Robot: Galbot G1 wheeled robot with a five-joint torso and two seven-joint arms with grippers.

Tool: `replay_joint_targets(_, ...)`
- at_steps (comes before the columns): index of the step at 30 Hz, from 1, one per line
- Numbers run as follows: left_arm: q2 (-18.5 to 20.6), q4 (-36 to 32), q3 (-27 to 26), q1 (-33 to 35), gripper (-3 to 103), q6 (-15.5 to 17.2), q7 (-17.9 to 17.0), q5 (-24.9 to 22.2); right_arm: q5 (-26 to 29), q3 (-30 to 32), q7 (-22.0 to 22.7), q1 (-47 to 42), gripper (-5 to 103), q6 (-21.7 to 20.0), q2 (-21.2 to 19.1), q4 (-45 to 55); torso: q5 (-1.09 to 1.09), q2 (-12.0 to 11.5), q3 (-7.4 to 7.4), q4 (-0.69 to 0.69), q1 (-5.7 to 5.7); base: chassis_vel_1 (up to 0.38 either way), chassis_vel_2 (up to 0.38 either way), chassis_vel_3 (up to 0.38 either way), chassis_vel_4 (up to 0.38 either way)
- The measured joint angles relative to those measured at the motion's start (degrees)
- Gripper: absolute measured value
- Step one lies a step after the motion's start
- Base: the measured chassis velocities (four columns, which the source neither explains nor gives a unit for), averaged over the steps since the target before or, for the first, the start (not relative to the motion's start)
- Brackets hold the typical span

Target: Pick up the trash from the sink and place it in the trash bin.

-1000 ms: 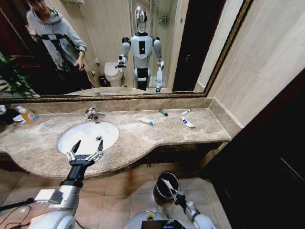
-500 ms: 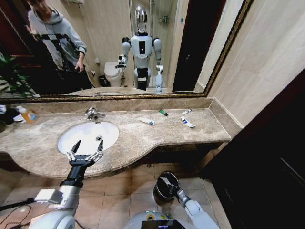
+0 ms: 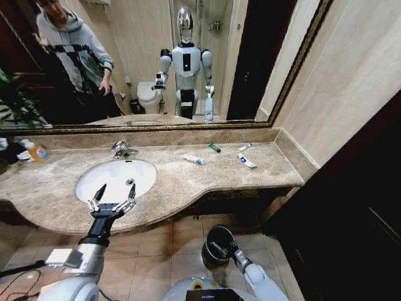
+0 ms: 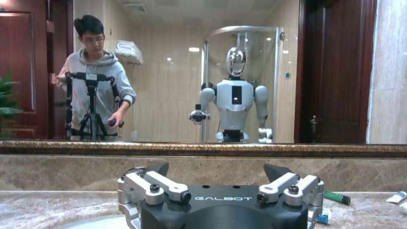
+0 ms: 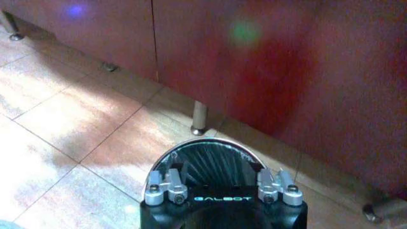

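Observation:
The white sink (image 3: 116, 172) sits in the marble counter, and no litter shows in its basin. The trash lies on the counter beside it: a white tube (image 3: 193, 159), a green piece (image 3: 214, 148), another white tube (image 3: 247, 161) and a small white bit (image 3: 244, 147). My left gripper (image 3: 116, 190) hangs open above the basin's front edge, with nothing between its fingers (image 4: 152, 186). The green piece (image 4: 336, 197) lies beyond it. My right gripper (image 3: 219, 246) is down at the mouth of the black trash bin (image 3: 207, 254), open and spread over the bin's rim (image 5: 203, 141).
A chrome tap (image 3: 122, 149) stands behind the basin. A clear bottle with an orange label (image 3: 37, 152) rests at the counter's far left. The mirror runs along the back wall. Dark red cabinet fronts and their legs (image 5: 198, 119) stand just behind the bin on the tiled floor.
My right gripper has dropped and shifted left onto the bin mouth. The white bit at its tips a second ago can no longer be seen. The left arm has not moved.

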Motion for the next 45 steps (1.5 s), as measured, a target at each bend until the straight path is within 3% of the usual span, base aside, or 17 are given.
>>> replay_joint_targets(4, 0.00, 0.00, 0.00, 0.00, 100, 0.00, 0.00, 0.00, 0.67, 0.29, 0.80, -0.96, 79, 0.35, 0.09, 1.02, 0.00, 0.00, 0.00, 0.00, 0.00, 0.000, 0.000, 0.000, 0.000)
replay_joint_targets(12, 0.00, 0.00, 0.00, 0.00, 100, 0.00, 0.00, 0.00, 1.47, 0.64, 0.99, -2.26, 100, 0.44, -0.13, 2.73, 0.00, 0.00, 0.00, 0.00, 0.00, 0.000, 0.000, 0.000, 0.000)
replay_joint_targets(20, 0.00, 0.00, 0.00, 0.00, 100, 0.00, 0.00, 0.00, 2.59, 1.12, 1.63, -3.76, 100, 0.68, -0.40, 4.76, 0.01, 0.00, 0.00, 0.00, 0.00, 0.000, 0.000, 0.000, 0.000)
replay_joint_targets(24, 0.00, 0.00, 0.00, 0.00, 100, 0.00, 0.00, 0.00, 5.77, 1.69, 2.48, -6.64, 100, 0.78, -2.02, 9.85, 0.01, 0.00, 0.00, 0.00, 0.00, 0.000, 0.000, 0.000, 0.000)
replay_joint_targets(27, 0.00, 0.00, 0.00, 0.00, 100, 0.00, 0.00, 0.00, 13.91, 2.96, 4.02, -13.08, 100, 0.04, -6.79, 21.50, -0.02, 0.00, 0.00, 0.00, 0.00, 0.000, 0.000, 0.000, 0.000)
replay_joint_targets(28, 0.00, 0.00, 0.00, 0.00, 100, 0.00, 0.00, 0.00, 13.91, 2.96, 4.02, -13.08, 100, 0.04, -6.79, 21.50, -0.02, 0.00, 0.00, 0.00, 0.00, 0.000, 0.000, 0.000, 0.000)
replay_joint_targets(31, 0.00, 0.00, 0.01, 0.00, 100, 0.00, 0.00, 0.00, 19.86, 6.19, 6.07, -20.51, 100, -0.62, -9.78, 34.87, 0.00, 0.00, -0.01, 0.00, 0.00, 0.000, 0.000, 0.000, 0.000)
replay_joint_targets(39, 0.00, 0.00, 0.00, 0.00, 100, 0.00, 0.00, 0.00, 21.63, 11.27, 8.38, -30.69, 100, -2.25, -10.82, 56.09, 0.00, 0.00, -0.01, 0.00, -0.01, 0.000, 0.000, 0.000, 0.000)
replay_joint_targets(45, 0.00, 0.00, 0.00, 0.00, 100, 0.00, 0.00, 0.00, 21.70, 12.09, 9.16, -30.16, 100, -5.92, -11.65, 65.07, 0.00, 0.00, 0.00, -0.01, -0.01, 0.000, 0.000, 0.000, 0.000)
